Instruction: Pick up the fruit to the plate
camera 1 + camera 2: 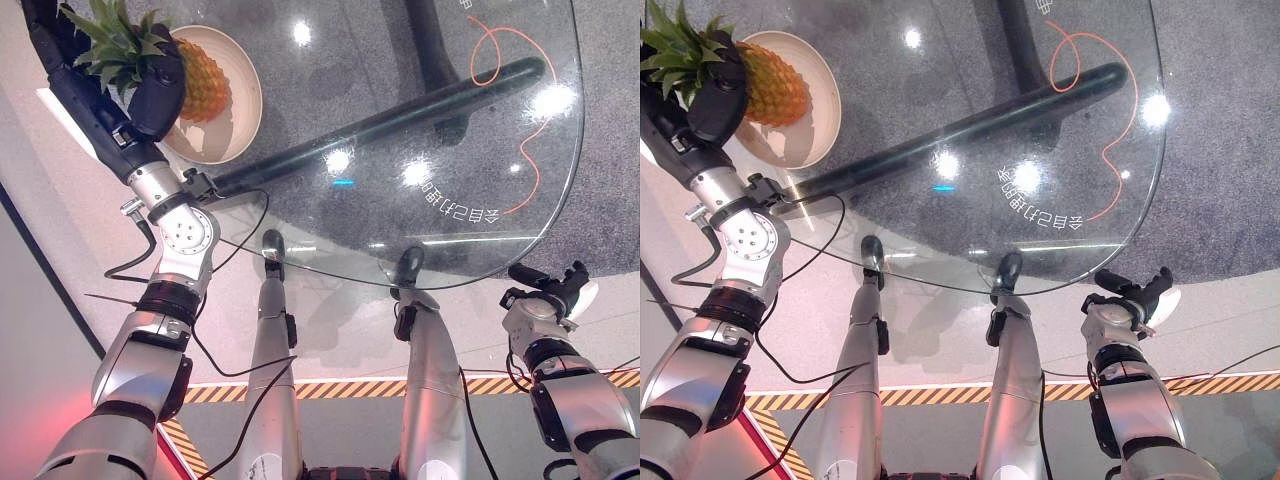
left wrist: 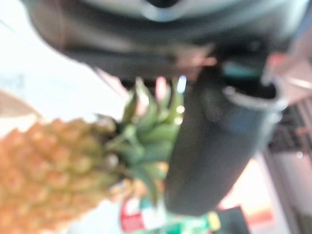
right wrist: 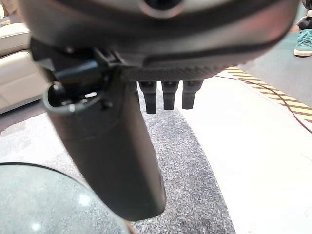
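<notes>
A pineapple with a green crown lies slanted over the cream plate at the far left of the glass table. My left hand is open around it, dark fingers spread by the crown. In the left wrist view the thumb sits beside the crown and the orange body of the pineapple. Whether the fruit rests on the plate I cannot tell. My right hand hangs off the near right edge of the table, fingers straight and holding nothing; its thumb points toward the floor.
The round glass table stands on a dark tubular base that shows through it. An orange line is printed on the glass top. Yellow-black tape marks the floor near me. A person's shoe stands far off.
</notes>
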`<state>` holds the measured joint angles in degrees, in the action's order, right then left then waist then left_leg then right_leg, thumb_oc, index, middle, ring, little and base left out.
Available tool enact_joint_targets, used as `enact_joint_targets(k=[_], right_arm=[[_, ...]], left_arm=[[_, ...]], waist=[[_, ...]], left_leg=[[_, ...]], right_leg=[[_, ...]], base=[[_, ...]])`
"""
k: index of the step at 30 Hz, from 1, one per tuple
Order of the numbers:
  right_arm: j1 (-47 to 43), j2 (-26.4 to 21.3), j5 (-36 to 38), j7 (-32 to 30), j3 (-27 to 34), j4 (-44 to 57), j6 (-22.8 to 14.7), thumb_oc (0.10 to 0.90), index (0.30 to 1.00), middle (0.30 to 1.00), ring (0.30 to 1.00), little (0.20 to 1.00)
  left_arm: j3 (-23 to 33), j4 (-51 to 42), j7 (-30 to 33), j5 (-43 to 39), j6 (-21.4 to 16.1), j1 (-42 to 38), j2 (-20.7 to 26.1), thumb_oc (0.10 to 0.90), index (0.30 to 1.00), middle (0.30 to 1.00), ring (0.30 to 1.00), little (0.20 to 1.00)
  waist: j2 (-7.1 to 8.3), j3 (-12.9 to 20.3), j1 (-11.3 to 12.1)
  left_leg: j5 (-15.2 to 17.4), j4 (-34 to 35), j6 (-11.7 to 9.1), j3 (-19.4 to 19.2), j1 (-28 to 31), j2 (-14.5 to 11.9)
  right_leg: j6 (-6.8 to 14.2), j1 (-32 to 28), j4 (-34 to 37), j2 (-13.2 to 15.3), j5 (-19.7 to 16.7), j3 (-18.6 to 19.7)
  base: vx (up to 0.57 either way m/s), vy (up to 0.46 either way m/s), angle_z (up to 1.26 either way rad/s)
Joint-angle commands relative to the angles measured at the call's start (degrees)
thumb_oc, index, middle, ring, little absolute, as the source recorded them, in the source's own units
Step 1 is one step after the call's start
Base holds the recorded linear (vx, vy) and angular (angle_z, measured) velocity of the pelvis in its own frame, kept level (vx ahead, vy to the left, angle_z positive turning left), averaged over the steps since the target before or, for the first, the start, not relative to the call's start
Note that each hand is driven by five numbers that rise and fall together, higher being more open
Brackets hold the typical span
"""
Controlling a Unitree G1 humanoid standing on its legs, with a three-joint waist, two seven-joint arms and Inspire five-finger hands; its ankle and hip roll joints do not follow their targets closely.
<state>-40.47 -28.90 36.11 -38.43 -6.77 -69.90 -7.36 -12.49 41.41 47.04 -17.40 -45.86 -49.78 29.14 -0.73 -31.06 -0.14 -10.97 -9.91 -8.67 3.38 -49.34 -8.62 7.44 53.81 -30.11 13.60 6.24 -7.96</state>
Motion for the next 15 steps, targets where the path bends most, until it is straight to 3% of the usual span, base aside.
enact_joint_targets(k=[1,15], right_arm=[[3.1,-2.1,0.1,-3.6,2.3,-1.5,-1.6,0.8,0.9,0.9,0.9,0.9],[4.0,-2.4,-0.3,-3.2,3.3,-1.6,-1.9,0.8,0.9,0.9,0.9,0.9]], left_arm=[[5.1,-2.7,-0.3,-0.7,-5.2,-1.1,1.4,0.8,0.9,0.9,0.9,0.9],[6.2,-4.4,-2.5,-2.0,-5.7,3.0,0.2,0.8,0.9,0.9,0.9,0.9]], waist=[[3.06,1.3,1.4],[1.93,1.3,2.1]], left_leg=[[10.5,-10.6,3.1,-0.9,-1.0,3.6],[10.6,-10.6,3.1,-1.1,-0.4,3.8]], right_leg=[[-1.2,-4.7,8.2,-4.3,-6.2,0.5],[-1.1,-5.1,7.8,-3.4,-6.0,0.1]], base=[[0.0,0.0,0.0],[0.0,0.0,0.0]])
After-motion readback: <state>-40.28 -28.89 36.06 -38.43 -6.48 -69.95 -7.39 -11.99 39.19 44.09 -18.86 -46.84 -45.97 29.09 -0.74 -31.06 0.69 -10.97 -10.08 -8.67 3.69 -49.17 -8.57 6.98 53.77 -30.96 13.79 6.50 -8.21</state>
